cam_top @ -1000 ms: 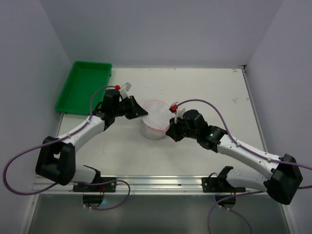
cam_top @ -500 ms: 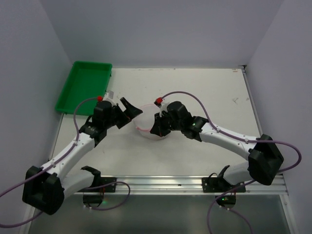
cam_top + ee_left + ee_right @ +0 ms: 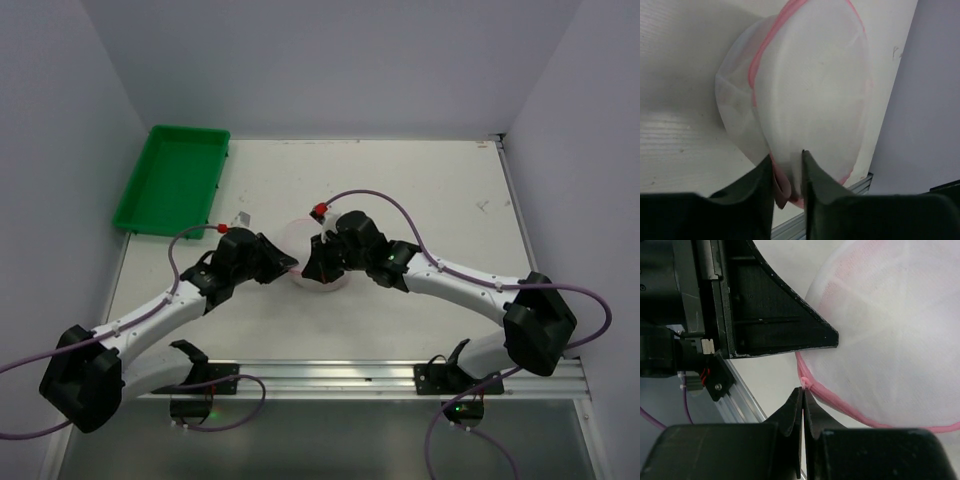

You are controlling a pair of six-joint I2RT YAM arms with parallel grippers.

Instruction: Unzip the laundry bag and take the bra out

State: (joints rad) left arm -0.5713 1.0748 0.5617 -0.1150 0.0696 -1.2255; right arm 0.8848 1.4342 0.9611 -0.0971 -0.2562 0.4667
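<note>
The laundry bag [image 3: 300,240] is a small round drum of white mesh with pink zip trim, lying mid-table between my two grippers. In the left wrist view the bag [image 3: 815,85] shows its round top. My left gripper [image 3: 787,162] is closing on its mesh wall and pink rim at the near edge; it is at the bag's left side [image 3: 290,266]. My right gripper [image 3: 803,390] is shut with its tips on the small pink zip pull [image 3: 805,383] on the trim; it is at the bag's near side [image 3: 313,268]. The bra does not show; the mesh hides the contents.
A green tray [image 3: 170,180] stands at the back left of the table. The aluminium rail [image 3: 320,375] with the arm bases runs along the near edge. A left finger [image 3: 770,315] sits close above the right gripper's tips.
My left gripper has swung down and toward the near edge, to the bag's left rim and is closing on it. My right gripper has moved left to the bag and is shut at the zip pull.
</note>
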